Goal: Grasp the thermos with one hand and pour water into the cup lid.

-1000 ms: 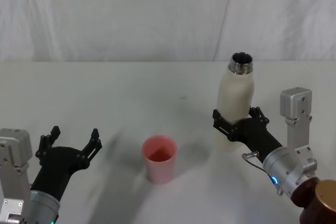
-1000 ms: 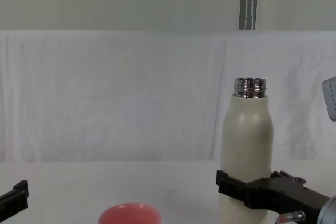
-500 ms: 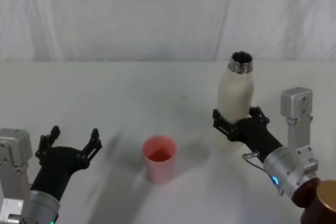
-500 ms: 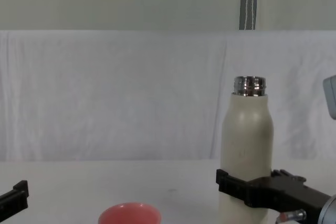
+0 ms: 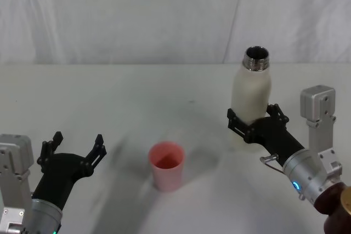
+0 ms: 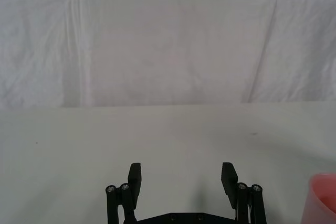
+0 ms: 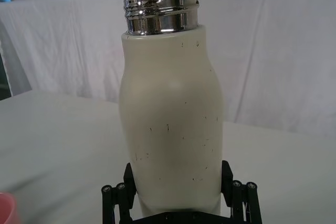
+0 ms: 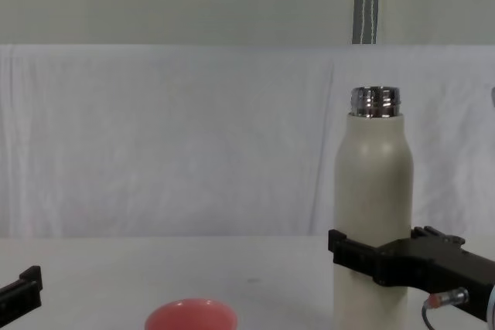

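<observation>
The cream-white thermos (image 5: 250,97) stands upright at the right of the table, its steel neck open at the top. My right gripper (image 5: 255,123) is shut on the lower body of the thermos (image 7: 170,129), one black jaw on each side. From the chest the thermos (image 8: 373,214) rises above the right gripper (image 8: 379,257). The pink cup lid (image 5: 166,165) stands upright near the table's middle front, left of the thermos; its rim (image 8: 190,316) is at the chest view's bottom. My left gripper (image 5: 74,149) rests open at the front left, well clear of the cup lid (image 6: 322,199).
A white cloth (image 5: 137,15) hangs behind the white table (image 5: 137,97). A brown round object (image 5: 339,215) sits at the lower right corner by my right arm.
The thermos and my right gripper have risen a little and shifted slightly right. The left arm and the cup lid have stayed put.
</observation>
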You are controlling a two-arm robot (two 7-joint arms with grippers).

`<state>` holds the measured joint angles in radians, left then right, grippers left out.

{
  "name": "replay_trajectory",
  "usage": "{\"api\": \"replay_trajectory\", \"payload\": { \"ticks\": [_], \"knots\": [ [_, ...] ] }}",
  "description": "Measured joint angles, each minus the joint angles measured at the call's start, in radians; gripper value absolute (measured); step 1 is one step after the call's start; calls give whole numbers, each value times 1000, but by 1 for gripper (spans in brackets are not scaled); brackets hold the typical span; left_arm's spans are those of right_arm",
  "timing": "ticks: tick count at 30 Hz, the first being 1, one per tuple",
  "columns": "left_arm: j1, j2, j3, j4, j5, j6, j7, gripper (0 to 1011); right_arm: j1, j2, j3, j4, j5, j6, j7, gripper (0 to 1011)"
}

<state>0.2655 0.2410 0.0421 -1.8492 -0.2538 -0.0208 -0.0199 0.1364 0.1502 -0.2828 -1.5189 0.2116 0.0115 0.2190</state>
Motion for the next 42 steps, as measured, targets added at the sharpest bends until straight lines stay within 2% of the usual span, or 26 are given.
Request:
{"api": "replay_trajectory", "payload": {
  "ticks": [5,15,16,17,20,21,22,25,28,29,32,35,38,39,42],
  "knots": [
    [0,0,0,0,0,0,0,1001,-5,10,1,-18,-14,3,-4,960],
    [0,0,0,0,0,0,0,1001,-17,37,-19,-55,-123,-3,-42,960],
    [0,0,0,0,0,0,0,1001,-20,43,-23,-63,-148,-5,-49,960],
    [0,0,0,0,0,0,0,1001,-20,43,-23,-63,-148,-5,-49,960],
    [0,0,0,0,0,0,0,1001,-26,54,-33,-79,-201,-12,-57,960],
    [0,0,0,0,0,0,0,1001,-26,54,-33,-79,-201,-12,-57,960],
    [0,0,0,0,0,0,0,1001,-30,60,-38,-89,-231,-20,-58,960],
    [0,0,0,0,0,0,0,1001,-33,65,-42,-96,-257,-31,-58,960],
    [0,0,0,0,0,0,0,1001,-37,76,-58,-104,-324,-57,-68,960],
    [0,0,0,0,0,0,0,1001,-37,76,-58,-104,-324,-57,-68,960],
    [0,0,0,0,0,0,0,1001,-40,85,-72,-110,-396,-81,-82,960],
    [0,0,0,0,0,0,0,1001,-42,89,-81,-112,-440,-90,-91,960],
    [0,0,0,0,0,0,0,1001,-42,92,-93,-112,-496,-97,-107,960],
    [0,0,0,0,0,0,0,1001,-42,94,-101,-111,-533,-101,-117,960],
    [0,0,0,0,0,0,0,1001,-40,97,-110,-108,-580,-103,-132,960]
  ]
}}
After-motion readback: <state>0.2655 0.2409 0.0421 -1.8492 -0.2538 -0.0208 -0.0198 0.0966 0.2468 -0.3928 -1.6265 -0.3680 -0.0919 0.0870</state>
